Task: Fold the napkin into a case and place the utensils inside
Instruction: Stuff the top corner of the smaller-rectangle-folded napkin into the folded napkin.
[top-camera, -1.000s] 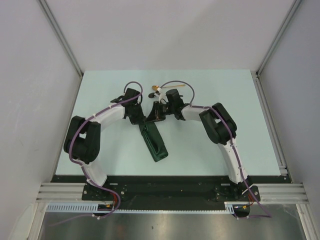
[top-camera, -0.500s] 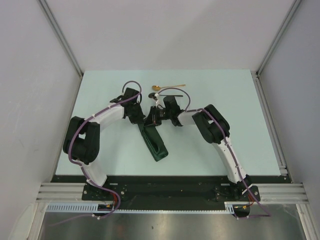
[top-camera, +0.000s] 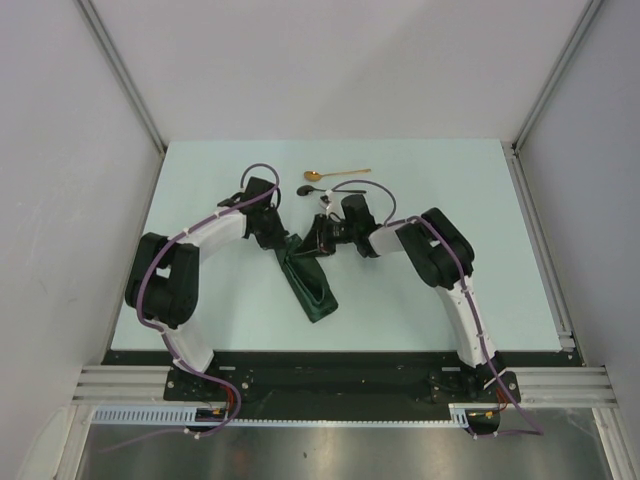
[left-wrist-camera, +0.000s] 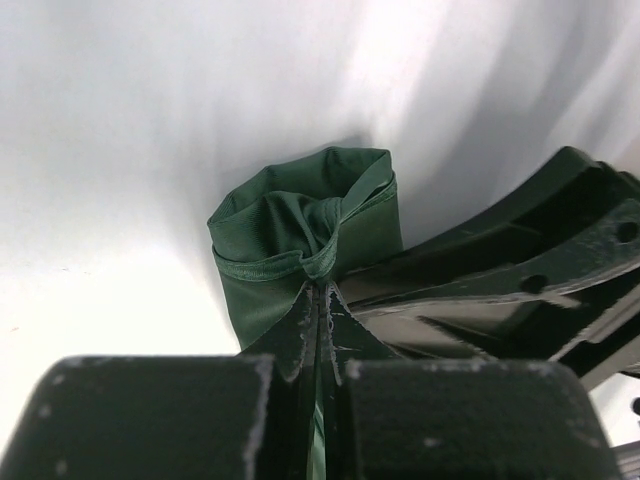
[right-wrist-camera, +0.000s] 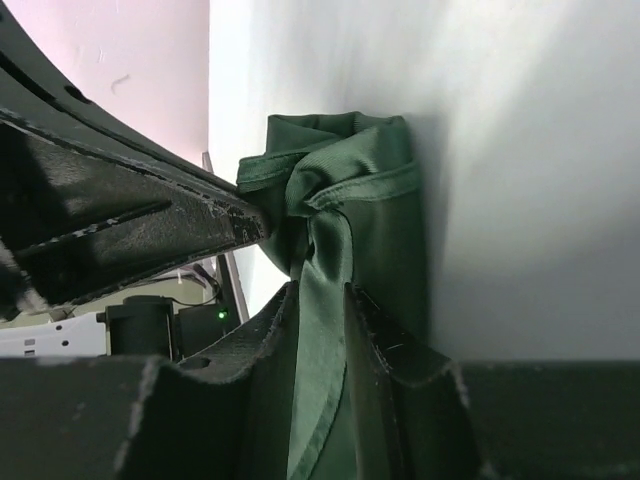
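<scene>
Pale table (top-camera: 450, 290) is carrying everything. Left arm (top-camera: 190, 250) and right arm (top-camera: 440, 255) are both bending in toward the middle, meeting at the far end of the case (top-camera: 312, 285). Case is lying as a narrow dark green strip just left of table centre, running from the grippers toward the near edge and slanting slightly right. Left gripper (left-wrist-camera: 318, 300) is sitting fully closed, pinching a fold at the case's far end, with green cloth showing in the seam between its fingers. Right gripper (right-wrist-camera: 320, 295) is sitting on that same end from the right side, jaws a narrow gap apart. A bunched strip of cloth is showing beyond that gap, not clamped between the fingers, so it is not gripping the case. Cloth is puckering into a tight gather between the two grippers. Gold spoon (top-camera: 335, 174) is lying farthest out, beyond the grippers, handle pointing right. Black spoon (top-camera: 325, 189) is lying just near of it, roughly parallel. Both are sitting outside the case.
</scene>
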